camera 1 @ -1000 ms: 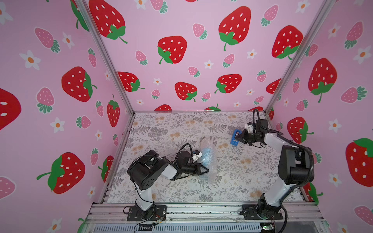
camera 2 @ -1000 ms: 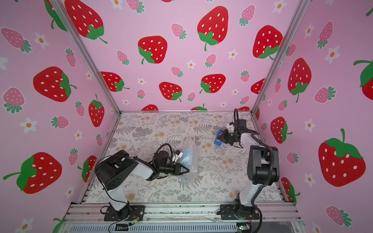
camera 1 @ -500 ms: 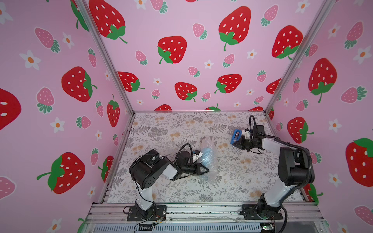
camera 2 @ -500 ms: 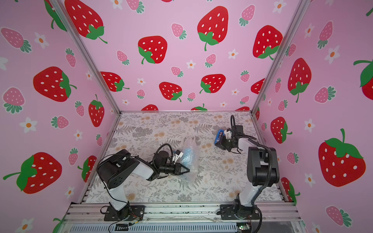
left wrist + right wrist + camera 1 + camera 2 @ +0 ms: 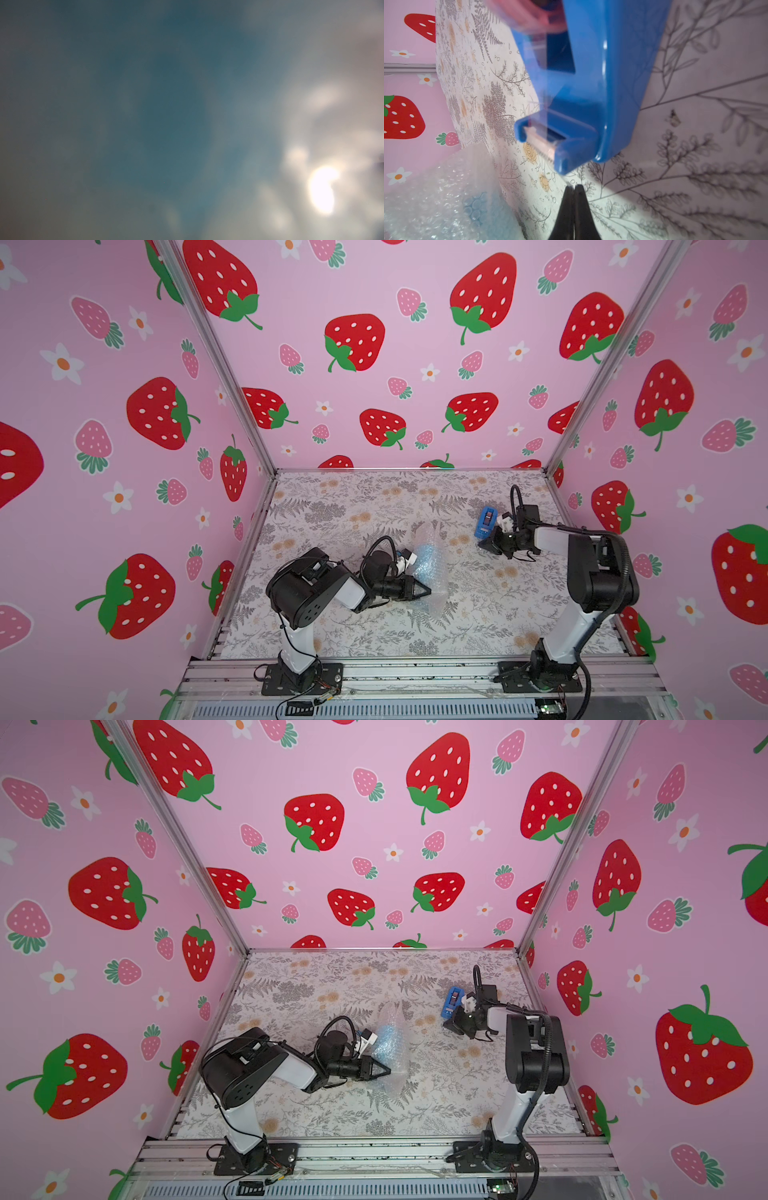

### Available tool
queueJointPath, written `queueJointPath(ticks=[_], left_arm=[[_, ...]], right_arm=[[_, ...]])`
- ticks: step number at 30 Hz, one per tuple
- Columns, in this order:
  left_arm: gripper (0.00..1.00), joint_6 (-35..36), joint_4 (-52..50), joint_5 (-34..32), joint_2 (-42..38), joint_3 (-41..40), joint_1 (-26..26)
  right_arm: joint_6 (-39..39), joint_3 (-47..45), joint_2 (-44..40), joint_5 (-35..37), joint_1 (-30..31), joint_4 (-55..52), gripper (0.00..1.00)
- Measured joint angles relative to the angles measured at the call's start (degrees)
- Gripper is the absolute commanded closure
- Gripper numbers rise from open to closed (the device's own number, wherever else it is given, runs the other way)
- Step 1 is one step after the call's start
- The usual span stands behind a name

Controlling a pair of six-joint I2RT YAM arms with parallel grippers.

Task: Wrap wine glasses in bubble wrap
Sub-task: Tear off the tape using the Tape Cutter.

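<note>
1. Bare tabletop (image 5: 332, 510) is showing all round the bubble wrap (image 5: 438, 585), and the tape dispenser (image 5: 485, 522) is standing apart from the wrap on the right arm's side.
2. The light-blue goblet (image 5: 426, 556) is lying inside the wrap, showing through the film.
3. The left claw (image 5: 424, 593) is pinching the wrap, just beside the goblet.
4. The right claw (image 5: 574, 188) is hovering clenched, apart from the wrap.

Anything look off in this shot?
The left wrist view is only a blue-grey blur: the bubble wrap bundled around the goblet seems pressed right up against it. Nothing else stands out.
</note>
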Motion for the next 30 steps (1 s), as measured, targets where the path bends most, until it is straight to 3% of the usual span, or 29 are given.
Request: queueJointPath(ticks=[21, 26, 30], left_arm=[[0.92, -0.04, 0.37, 0.13, 0.13, 0.02, 0.00], [0.92, -0.07, 0.42, 0.42, 0.20, 0.02, 0.33], [0.92, 0.31, -0.44, 0.94, 0.13, 0.31, 0.68]], right_arm=[[0.31, -2.40, 0.70, -3.23, -3.58, 0.11, 1.00], [-2.60, -5.49, -4.87, -3.67, -2.08, -2.08, 1.00], [-8.39, -5.49, -13.73, -6.23, 4.48, -3.26, 1.00]])
